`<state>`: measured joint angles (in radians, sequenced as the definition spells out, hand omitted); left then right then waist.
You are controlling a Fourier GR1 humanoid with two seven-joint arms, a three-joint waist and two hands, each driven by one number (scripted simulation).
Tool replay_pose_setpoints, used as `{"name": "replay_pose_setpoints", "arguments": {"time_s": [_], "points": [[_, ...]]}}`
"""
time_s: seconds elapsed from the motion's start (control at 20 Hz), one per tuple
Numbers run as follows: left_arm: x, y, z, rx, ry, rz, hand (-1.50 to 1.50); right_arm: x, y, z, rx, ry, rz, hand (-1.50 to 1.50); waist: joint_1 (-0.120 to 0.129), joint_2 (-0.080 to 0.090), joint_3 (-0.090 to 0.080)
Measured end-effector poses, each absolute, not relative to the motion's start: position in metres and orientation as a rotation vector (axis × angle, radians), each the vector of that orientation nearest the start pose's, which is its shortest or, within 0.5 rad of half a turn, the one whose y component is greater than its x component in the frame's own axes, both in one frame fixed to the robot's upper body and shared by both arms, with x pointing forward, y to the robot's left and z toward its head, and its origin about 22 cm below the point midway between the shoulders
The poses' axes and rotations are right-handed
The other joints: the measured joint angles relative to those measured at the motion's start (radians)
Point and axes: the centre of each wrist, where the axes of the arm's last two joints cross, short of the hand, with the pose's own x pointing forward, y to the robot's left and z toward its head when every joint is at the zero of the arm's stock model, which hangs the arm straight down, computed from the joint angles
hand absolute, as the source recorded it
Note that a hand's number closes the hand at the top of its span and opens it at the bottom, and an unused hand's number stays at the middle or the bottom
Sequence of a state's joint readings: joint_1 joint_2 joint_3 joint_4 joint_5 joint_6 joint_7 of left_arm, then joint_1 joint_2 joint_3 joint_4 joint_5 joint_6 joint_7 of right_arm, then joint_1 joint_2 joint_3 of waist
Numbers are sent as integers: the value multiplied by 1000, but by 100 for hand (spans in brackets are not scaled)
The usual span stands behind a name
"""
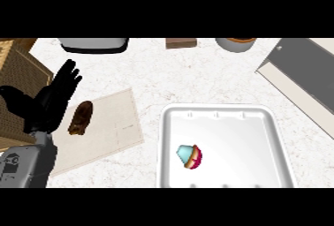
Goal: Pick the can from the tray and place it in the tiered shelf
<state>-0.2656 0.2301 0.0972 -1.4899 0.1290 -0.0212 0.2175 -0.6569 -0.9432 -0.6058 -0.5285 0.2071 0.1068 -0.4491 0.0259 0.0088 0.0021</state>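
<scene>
While my left hand (55,95) sits at the left side of the head view, its fingers are straight and spread, pointing up and away, holding nothing. Grey forearm (26,165) comes in from the lower left corner below it. I see no right hand anywhere.

Just right of the hand, a brown oblong item (80,118) lies on a beige mat (111,132), near the mat's left edge; I can't tell what it is. The mat lies flat on the white speckled counter (195,75), turned a bit askew. Left of the hand, a wooden slatted structure (20,66) fills the left edge, probably the shelf, partly hidden behind the hand.

Well to the right, a white tray (280,145) sits on the counter, reaching down to the lower edge of the view. The can (189,156) is inside the tray, lower left part, lying tipped on its side, light blue end toward the left, red and tan body to the right. It's well apart from my hand.

Along the far edge: a grey container (93,45) top left, a small brown block (180,43) in the middle, a grey round pot (236,44) right of it. A grey and cream panel (306,75) runs diagonally at the top right.
</scene>
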Motion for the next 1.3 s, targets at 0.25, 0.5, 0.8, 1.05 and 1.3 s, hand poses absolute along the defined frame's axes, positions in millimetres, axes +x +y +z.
{"name": "replay_pose_setpoints", "arguments": {"time_s": [0.25,0.5,0.8,1.05,1.3], "points": [[303,275,64,67,-1536,-69,0,274,-584,207,-854,-1714,67,-150,-2,1,0],[304,273,66,66,-1541,-63,0,237,-613,229,-740,-1647,66,-150,-2,2,2],[305,271,65,73,-1540,-54,0,188,-639,247,-685,-1663,52,-150,-12,3,4],[302,274,68,78,-1541,-45,0,165,-648,250,-677,-1664,43,-150,-24,0,8],[298,282,63,86,-1536,-36,0,155,-651,251,-728,-1675,113,-150,-35,-3,9]]}}
